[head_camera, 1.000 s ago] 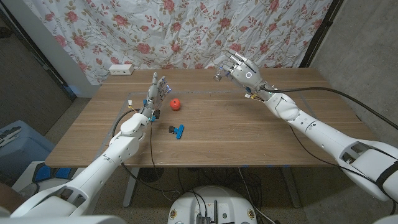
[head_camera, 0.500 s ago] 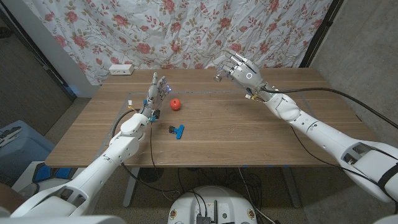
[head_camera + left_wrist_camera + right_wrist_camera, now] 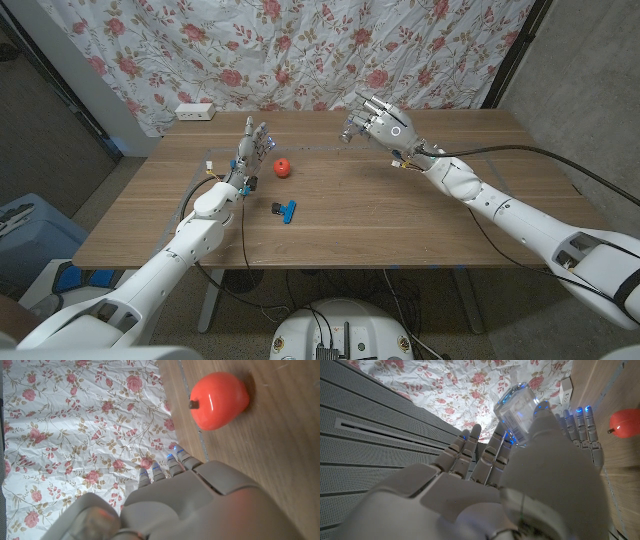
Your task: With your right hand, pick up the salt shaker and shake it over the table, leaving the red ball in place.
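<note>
The right hand point(image 3: 383, 121) has tipped leftward and dipped, fingers clasping the small clear glass salt shaker point(image 3: 349, 126) aloft, mid-shake. The glossy red ball point(image 3: 284, 167) sits apart beside the open-fingered, empty left hand point(image 3: 253, 148).

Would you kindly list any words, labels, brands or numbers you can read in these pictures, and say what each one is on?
There is no readable text in any view.
Salt shaker, held by the right hand: clear, no label to be seen.
Red ball: plain, no marking.
White power strip at the table's far edge: any print is too small to read.
Blue and black clip: no lettering visible.
Flowered curtain: pattern only.
</note>
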